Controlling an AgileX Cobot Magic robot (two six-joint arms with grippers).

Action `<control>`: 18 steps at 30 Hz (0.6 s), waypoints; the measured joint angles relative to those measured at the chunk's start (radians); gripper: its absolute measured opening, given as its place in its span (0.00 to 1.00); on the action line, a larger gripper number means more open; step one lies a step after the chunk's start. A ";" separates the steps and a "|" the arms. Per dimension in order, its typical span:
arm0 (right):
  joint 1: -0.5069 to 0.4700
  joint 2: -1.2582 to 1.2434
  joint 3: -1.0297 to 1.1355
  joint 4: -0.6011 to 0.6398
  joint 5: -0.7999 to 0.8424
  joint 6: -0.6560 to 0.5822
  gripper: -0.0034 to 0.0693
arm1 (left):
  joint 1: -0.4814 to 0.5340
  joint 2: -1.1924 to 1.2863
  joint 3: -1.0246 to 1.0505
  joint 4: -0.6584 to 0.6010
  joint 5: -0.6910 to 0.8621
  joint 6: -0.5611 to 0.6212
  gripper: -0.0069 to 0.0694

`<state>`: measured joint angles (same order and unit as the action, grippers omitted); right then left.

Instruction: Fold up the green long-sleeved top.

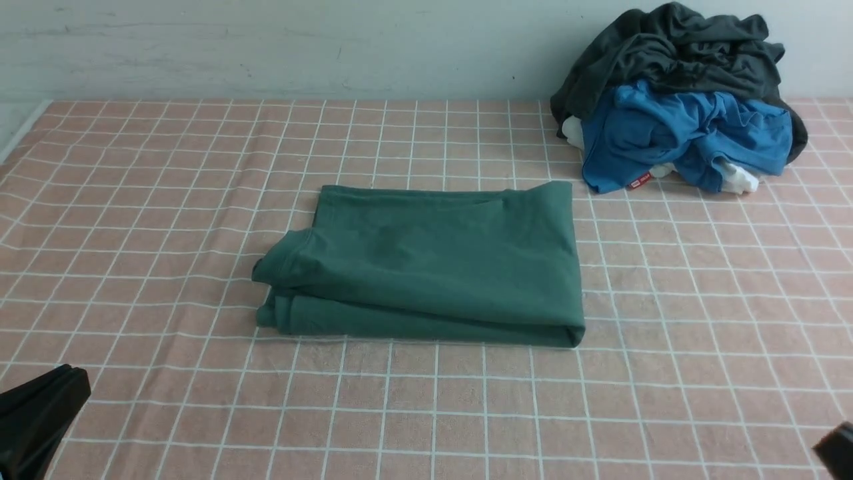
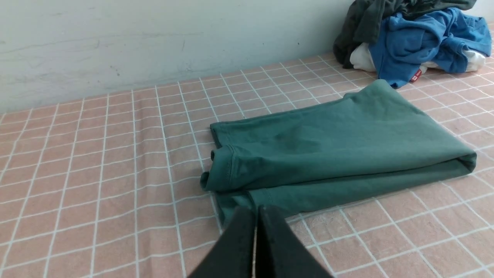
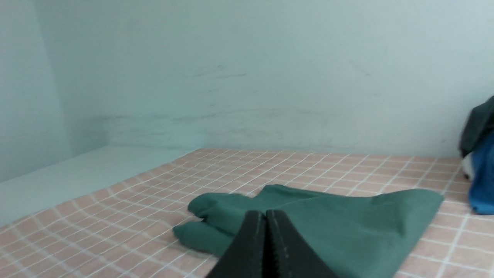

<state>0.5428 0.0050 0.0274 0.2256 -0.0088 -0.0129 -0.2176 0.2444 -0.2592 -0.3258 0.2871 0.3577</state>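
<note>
The green long-sleeved top [image 1: 426, 267] lies folded into a flat rectangle in the middle of the pink checked tablecloth [image 1: 133, 233]. It also shows in the left wrist view [image 2: 332, 154] and in the right wrist view [image 3: 328, 220]. Its logo and neck label are hidden. My left gripper [image 2: 256, 210] is shut and empty, held apart from the top near its front left corner; it shows at the front view's lower left [image 1: 46, 400]. My right gripper [image 3: 265, 214] is shut and empty, off to the top's right; only a dark tip shows at the front view's lower right [image 1: 836, 450].
A pile of other clothes sits at the back right against the wall: a dark grey garment [image 1: 673, 53] on a bright blue garment [image 1: 680, 133], with some white cloth [image 1: 736, 179] under them. The table's left edge [image 1: 20, 133] runs along a pale ledge.
</note>
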 joint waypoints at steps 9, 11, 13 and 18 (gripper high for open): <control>-0.474 -0.016 0.000 -0.064 0.248 0.006 0.03 | -0.001 0.001 0.000 -0.004 0.000 0.000 0.09; -0.530 -0.016 0.000 -0.087 0.314 0.006 0.03 | -0.001 0.001 0.000 -0.004 0.000 0.000 0.09; -0.577 -0.016 -0.002 -0.105 0.354 0.006 0.03 | -0.001 0.001 0.000 -0.004 0.000 0.000 0.09; -0.597 -0.016 -0.003 -0.112 0.368 0.006 0.03 | -0.001 0.001 0.000 -0.004 0.000 0.000 0.09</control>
<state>-0.0540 -0.0108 0.0243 0.1133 0.3589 -0.0067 -0.2187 0.2453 -0.2587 -0.3295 0.2871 0.3577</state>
